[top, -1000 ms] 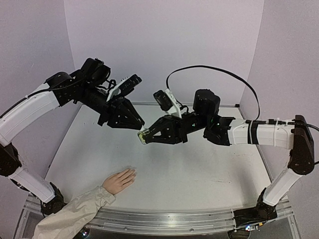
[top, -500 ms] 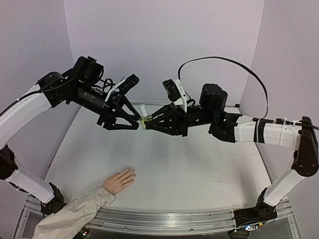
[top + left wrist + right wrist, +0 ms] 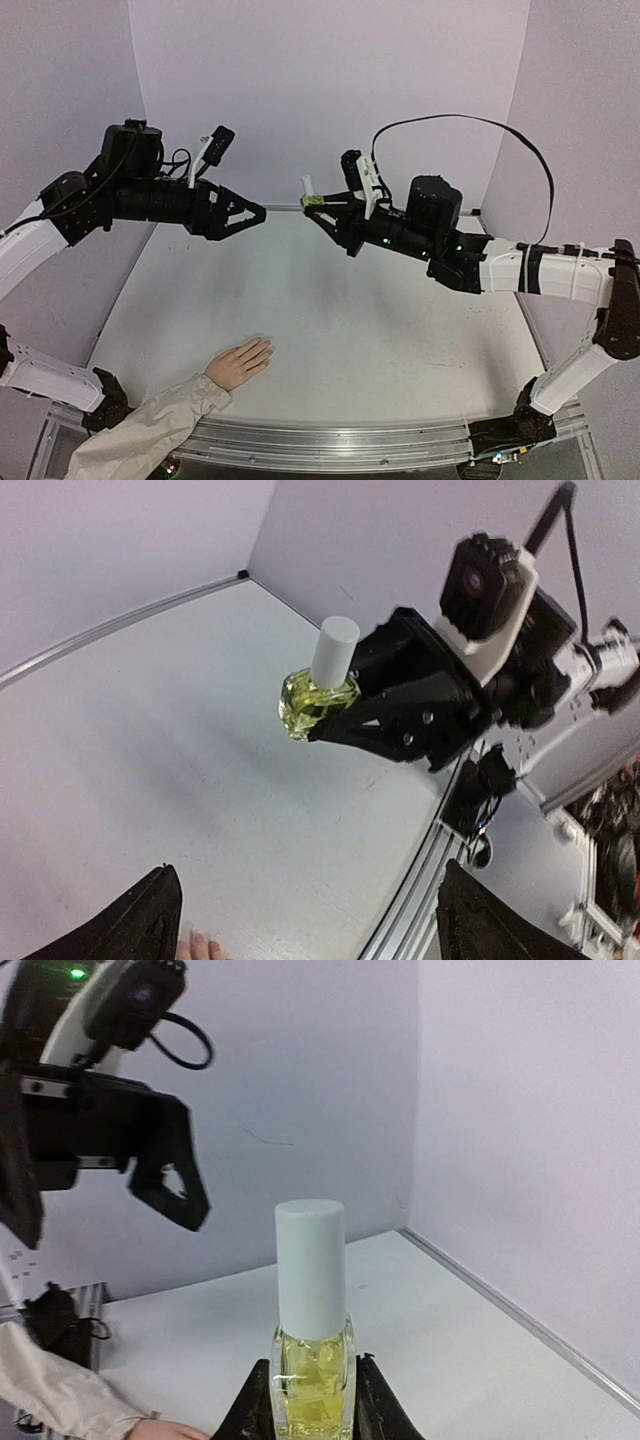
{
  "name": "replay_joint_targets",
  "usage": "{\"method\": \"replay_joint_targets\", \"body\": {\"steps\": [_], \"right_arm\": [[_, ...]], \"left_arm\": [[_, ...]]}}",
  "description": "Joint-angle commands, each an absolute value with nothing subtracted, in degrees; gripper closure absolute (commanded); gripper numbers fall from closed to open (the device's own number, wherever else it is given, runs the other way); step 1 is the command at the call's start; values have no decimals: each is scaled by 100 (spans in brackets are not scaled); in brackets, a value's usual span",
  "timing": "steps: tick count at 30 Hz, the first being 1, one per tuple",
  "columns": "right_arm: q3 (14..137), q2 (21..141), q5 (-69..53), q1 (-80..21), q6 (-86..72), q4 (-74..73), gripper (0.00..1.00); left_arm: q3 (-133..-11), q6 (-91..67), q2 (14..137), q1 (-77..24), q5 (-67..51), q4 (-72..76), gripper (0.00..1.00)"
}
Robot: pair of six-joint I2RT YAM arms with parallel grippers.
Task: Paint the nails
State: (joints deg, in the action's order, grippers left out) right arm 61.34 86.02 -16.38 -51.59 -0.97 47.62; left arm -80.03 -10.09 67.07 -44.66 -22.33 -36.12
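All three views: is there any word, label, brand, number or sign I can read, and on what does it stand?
No readable text in any view.
Small yellow-green glass bottle with a white cap, held in the right pincer: bare, no label showing.
White camera mount on the right wrist: no legible marking.
Beige sleeve: plain.

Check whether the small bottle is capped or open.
Capped. The white cap sits on the yellow-green bottle, which the right hand grips; the open left hand is apart from it.

bottle (image 3: 313, 201) in right pincer (image 3: 322, 208) | left pincer (image 3: 258, 212) left, apart | hand (image 3: 238, 364) near-left on table (image 3: 380, 340)
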Motion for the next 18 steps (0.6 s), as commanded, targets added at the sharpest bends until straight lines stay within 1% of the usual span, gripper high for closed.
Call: {"method": "replay_joint_targets", "body": {"steps": [1, 2, 5, 9, 15, 18], "right_arm": [[6529, 9004, 460, -5393, 353, 5177, 100], [6578, 9103, 651, -5455, 374, 5169, 100], [6778, 9355, 1183, -5635, 476, 5199, 100], [6951, 9551, 1399, -5740, 365, 5163, 100], [7057, 9642, 1436, -5825, 356, 5132, 100], [7073, 9642, 1399, -5861, 381, 5076, 100]], "left_arm": [[-7492, -2902, 6637, -4447, -1266, -1744, 9], [-7465, -3015, 6677, -4447, -1159, -1561, 8], [-7489, -3064, 6861, -4462, -902, -1213, 10], [-7770, -2685, 7280, -4531, -776, -1139, 14], [-7989, -2298, 7761, -4762, -395, -1134, 28], [-8092, -2314, 7915, -4787, -386, -1134, 38]]}}
